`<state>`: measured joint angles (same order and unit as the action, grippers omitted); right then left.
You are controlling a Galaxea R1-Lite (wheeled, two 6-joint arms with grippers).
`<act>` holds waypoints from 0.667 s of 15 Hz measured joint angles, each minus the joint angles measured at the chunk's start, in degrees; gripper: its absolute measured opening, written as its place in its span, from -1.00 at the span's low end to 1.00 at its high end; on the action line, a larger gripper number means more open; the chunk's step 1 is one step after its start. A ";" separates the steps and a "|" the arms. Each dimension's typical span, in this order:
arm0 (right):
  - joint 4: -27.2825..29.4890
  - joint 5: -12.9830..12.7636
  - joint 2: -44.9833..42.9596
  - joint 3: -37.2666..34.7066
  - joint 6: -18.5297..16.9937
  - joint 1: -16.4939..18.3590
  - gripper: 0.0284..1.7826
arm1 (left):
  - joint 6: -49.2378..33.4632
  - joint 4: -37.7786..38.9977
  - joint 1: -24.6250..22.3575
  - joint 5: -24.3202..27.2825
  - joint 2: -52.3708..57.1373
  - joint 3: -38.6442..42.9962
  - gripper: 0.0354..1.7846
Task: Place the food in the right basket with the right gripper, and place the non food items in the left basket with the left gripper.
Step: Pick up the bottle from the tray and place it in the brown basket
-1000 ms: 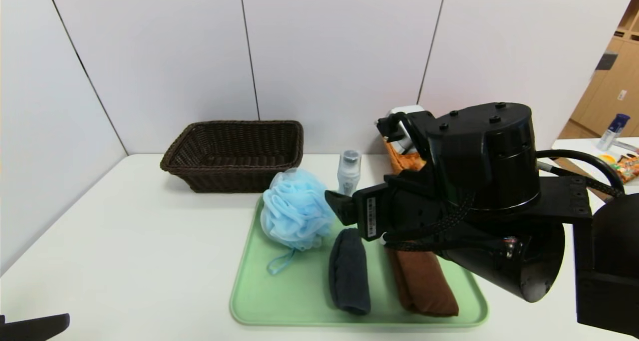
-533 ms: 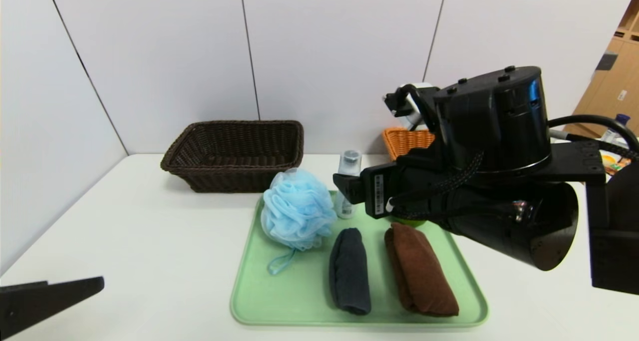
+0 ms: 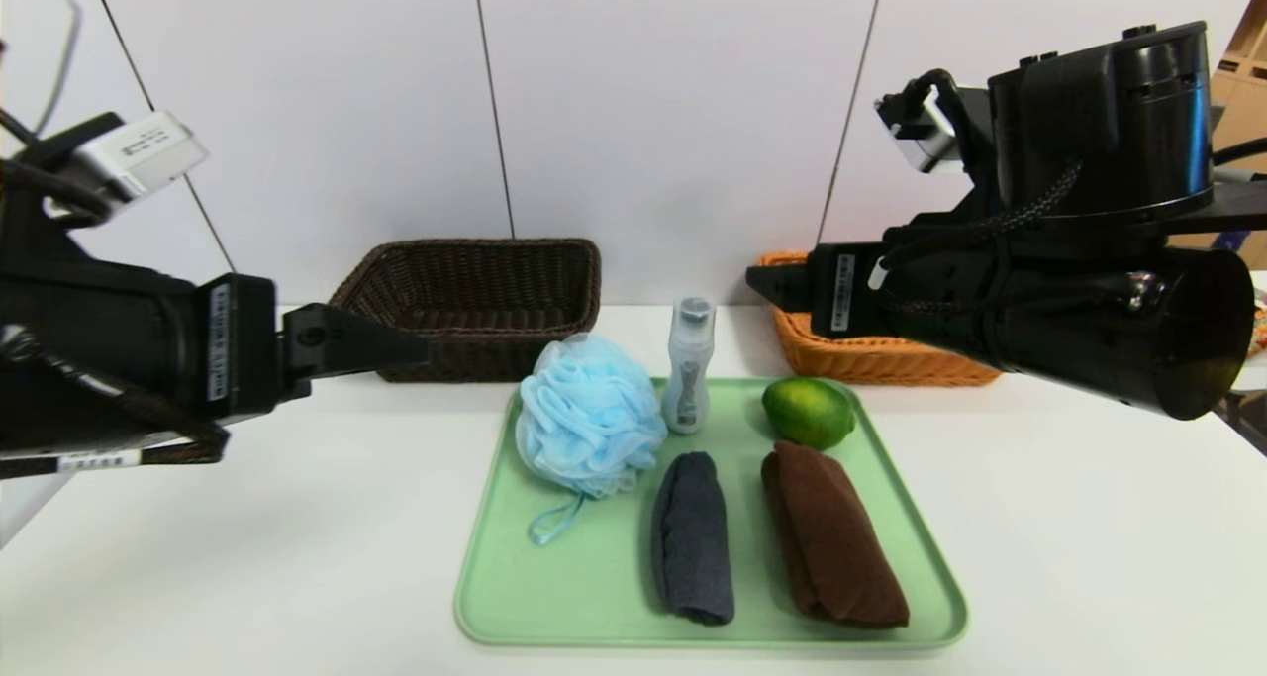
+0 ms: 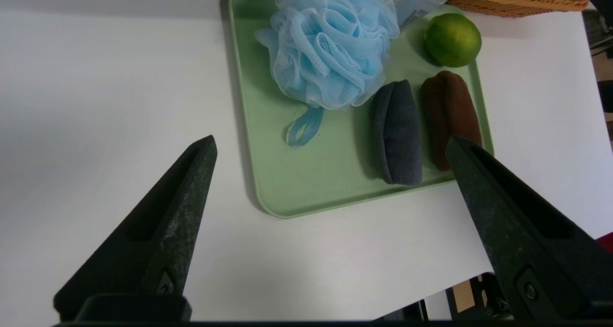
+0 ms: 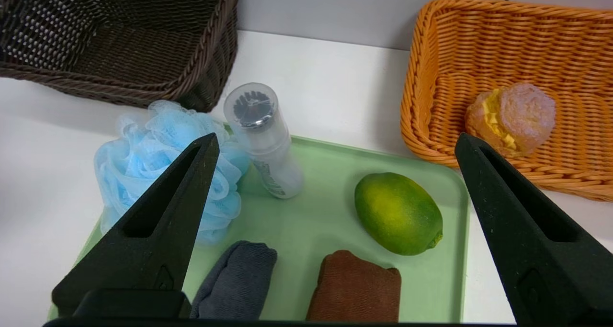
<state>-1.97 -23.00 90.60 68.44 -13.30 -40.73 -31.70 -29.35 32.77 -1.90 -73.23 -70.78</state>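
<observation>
On the green tray (image 3: 554,587) lie the blue pouf (image 3: 589,414), the grey-capped bottle (image 3: 687,364), the green citrus (image 3: 808,412), the dark grey towel (image 3: 691,537) and the brown towel (image 3: 829,535). The bun (image 5: 512,118) lies in the orange basket (image 3: 871,359). The dark brown basket (image 3: 465,305) holds nothing I can see. My left gripper (image 4: 331,139) is open and empty, raised left of the tray. My right gripper (image 5: 337,136) is open and empty, raised above the tray's far right, with the citrus (image 5: 397,213) below it.
Both baskets stand against the back wall, the dark one (image 5: 143,44) behind the tray's left part, the orange one (image 5: 421,78) behind its right part. White table surrounds the tray. The table's front edge shows in the left wrist view.
My right arm has risen and swung right, uncovering the citrus and the orange basket. My left arm has risen from the lower left corner into view.
</observation>
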 joint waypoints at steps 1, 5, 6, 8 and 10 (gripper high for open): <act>-0.45 0.00 0.41 0.00 -0.21 0.18 0.90 | -0.13 -0.13 0.91 -0.49 -2.27 -1.33 0.89; -0.91 0.10 3.23 -0.30 -3.32 0.51 0.90 | -0.24 -1.73 2.26 -1.10 -7.14 -2.36 0.89; -0.91 0.11 4.22 -0.33 -4.63 0.49 0.90 | -0.27 -3.02 2.29 -1.54 -7.52 -2.38 0.89; -1.02 0.18 6.08 -0.33 -6.64 0.27 0.90 | -0.27 -5.12 2.34 -3.33 -7.61 -2.34 0.89; -1.11 0.71 7.46 -0.30 -7.28 -0.94 0.90 | -0.27 -5.29 2.32 -3.72 -6.90 -1.35 0.89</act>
<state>-3.08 -22.30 98.06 68.13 -20.58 -41.67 -31.96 -34.65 35.08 -5.62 -80.13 -72.13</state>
